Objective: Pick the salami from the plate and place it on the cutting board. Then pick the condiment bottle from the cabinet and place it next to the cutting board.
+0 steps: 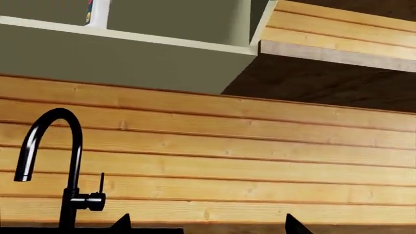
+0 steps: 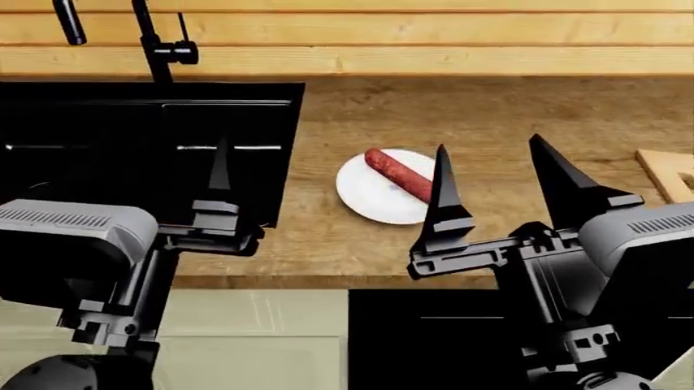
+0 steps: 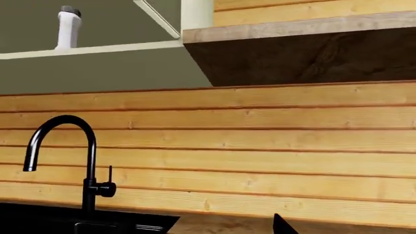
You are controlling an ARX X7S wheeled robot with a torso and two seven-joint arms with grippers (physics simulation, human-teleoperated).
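One dark red speckled salami log (image 2: 398,174), lying slantwise on one small round white plate (image 2: 363,197); the plate rests on my brown wooden table (image 2: 477,114), just ahead of my right tool's inner finger.

One right tool (image 2: 493,175), two black pointed fingers spread apart, nothing between them; it hangs above the table, apart from the plate.

One left tool (image 2: 220,175), one black finger in plain sight over the black sink (image 2: 141,138); its jaws stand open, nothing between them.

One light tan wooden cutting board (image 2: 667,172), only a corner seen, well off to the outer side of my right tool.

One white condiment bottle (image 3: 67,28), upright on the pale cabinet shelf (image 3: 91,49), high above both tools.

One black gooseneck faucet (image 3: 71,161), behind the sink, against the plank wall (image 3: 260,146).
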